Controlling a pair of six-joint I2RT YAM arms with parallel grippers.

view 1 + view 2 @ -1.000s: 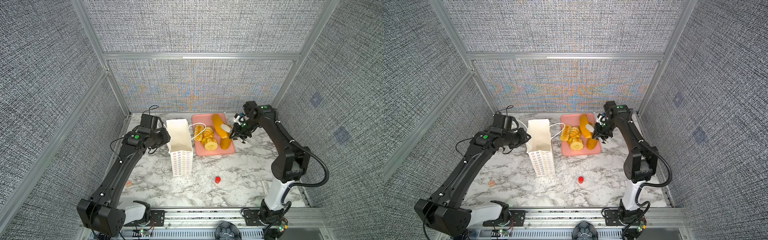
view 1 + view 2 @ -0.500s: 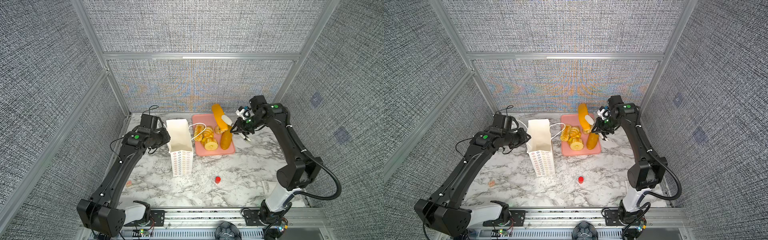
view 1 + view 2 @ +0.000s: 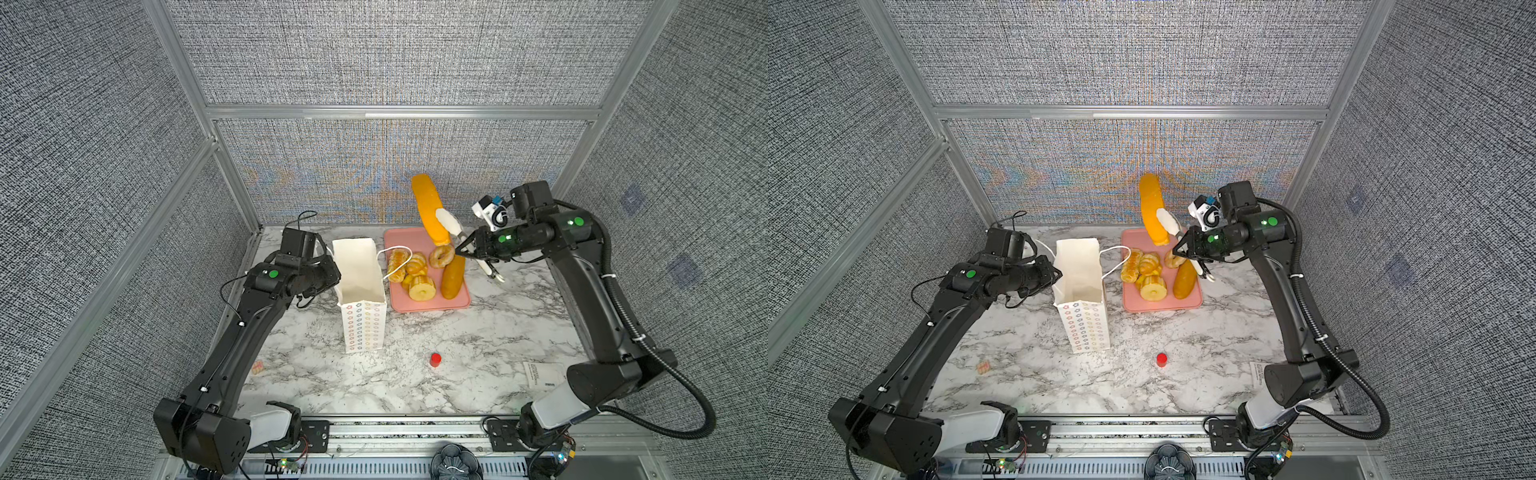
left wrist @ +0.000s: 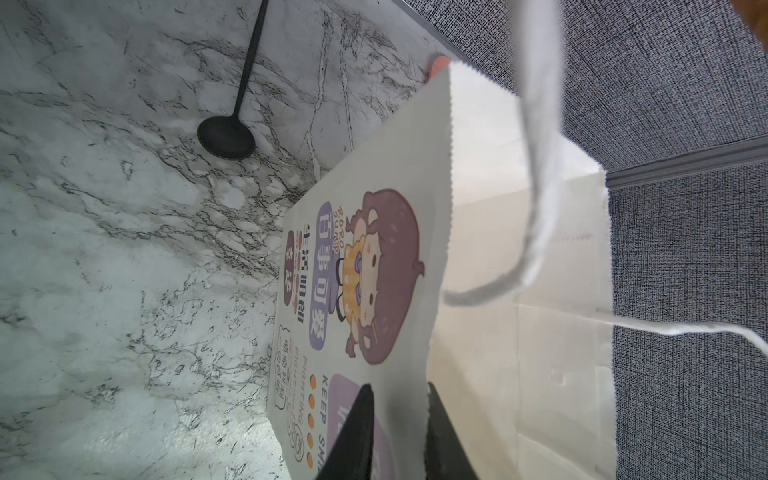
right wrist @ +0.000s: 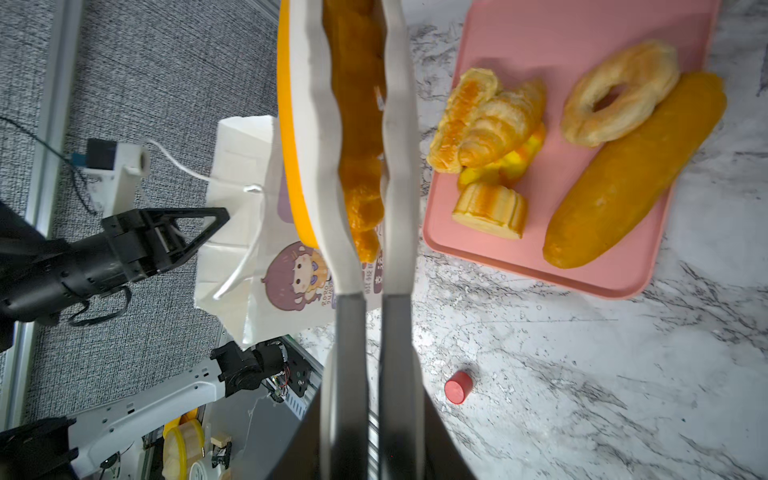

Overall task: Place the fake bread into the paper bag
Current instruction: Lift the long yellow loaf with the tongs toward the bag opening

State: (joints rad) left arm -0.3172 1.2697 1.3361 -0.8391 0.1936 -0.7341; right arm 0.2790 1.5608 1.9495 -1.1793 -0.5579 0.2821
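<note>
Left end effector [image 4: 399, 390]: narrow gap, one finger on either side of the paper bag's [image 3: 363, 328] left wall at the rim, with paper showing between the fingers. The bag stands upright on the marble worktop [image 3: 478, 332], its open mouth just beyond this end effector's tips.

Right end effector [image 3: 441, 219]: clamped on a pair of tongs, which hold a long loaf [image 3: 428, 203], a white jaw along each side. The loaf is tilted near upright, raised clear of the pink tray [image 3: 419, 305], and apart from the bag to its left.

Below this end effector, on the tray: croissant [image 3: 415, 264], ridged round cake [image 3: 422, 287], ring pastry [image 3: 441, 256], second long loaf [image 3: 453, 276].

Red cylinder [image 3: 435, 359]: on the worktop, well apart from both end effectors.
</note>
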